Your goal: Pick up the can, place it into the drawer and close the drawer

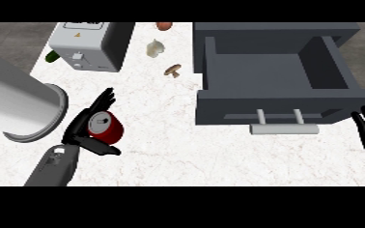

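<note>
Left hand is open, fingers spread, beside the red can, silver top showing, over the white counter, well left of the open grey drawer. Right hand: only a black sliver at the right edge, pose cannot be told. White appliance bears a warning-triangle label, print too small to read.

No word or number can be read. White box at the desk's back left: a dark-edged label on its top face, print too small to make out. Just below it a small yellow triangle sign, symbol unclear. Can: no print legible.
</note>
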Controlling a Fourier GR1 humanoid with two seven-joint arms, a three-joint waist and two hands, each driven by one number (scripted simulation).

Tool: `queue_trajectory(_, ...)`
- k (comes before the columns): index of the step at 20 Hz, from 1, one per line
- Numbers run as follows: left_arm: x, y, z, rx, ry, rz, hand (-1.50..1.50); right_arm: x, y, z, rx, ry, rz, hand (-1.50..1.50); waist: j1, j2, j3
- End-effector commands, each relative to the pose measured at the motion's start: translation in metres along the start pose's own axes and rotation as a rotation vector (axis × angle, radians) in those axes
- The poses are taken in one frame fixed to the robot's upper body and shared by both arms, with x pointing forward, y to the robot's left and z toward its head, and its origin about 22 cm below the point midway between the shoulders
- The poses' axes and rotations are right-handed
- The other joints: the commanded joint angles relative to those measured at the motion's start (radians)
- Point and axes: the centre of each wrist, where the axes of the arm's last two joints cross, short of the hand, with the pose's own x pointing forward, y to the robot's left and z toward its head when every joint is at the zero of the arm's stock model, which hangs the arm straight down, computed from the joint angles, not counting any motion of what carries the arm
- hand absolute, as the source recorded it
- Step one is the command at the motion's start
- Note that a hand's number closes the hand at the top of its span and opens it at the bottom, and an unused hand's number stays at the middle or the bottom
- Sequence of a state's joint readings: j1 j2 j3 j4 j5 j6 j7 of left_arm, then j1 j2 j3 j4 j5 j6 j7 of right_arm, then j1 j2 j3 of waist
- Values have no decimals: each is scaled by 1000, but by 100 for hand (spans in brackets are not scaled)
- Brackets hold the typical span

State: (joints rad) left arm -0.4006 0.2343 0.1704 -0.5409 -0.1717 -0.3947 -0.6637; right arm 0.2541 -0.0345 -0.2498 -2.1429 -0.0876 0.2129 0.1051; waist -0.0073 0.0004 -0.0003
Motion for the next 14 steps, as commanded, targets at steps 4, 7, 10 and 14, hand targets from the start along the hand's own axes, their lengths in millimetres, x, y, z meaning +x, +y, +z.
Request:
queue_trajectory(4, 9, -25, -20, -43, -17, 25, -150, -5, 6, 21, 3, 6, -5, -150, 0, -2, 0)
queue_trajectory(7, 11, -11, -22, -51, -34, 30, 150, 13, 12, 14, -4, -11, -11, -150, -2, 0, 0)
queue_trajectory(10, 11, -32, -28, -72, -55, 70, 150, -16, 2, -4, -21, -7, -9, -150, 3, 0, 0)
queue_trajectory(14, 13, -35, -12, -117, -78, 115, 150, -3, 1, 18, -31, -16, -8, -150, 6, -3, 1)
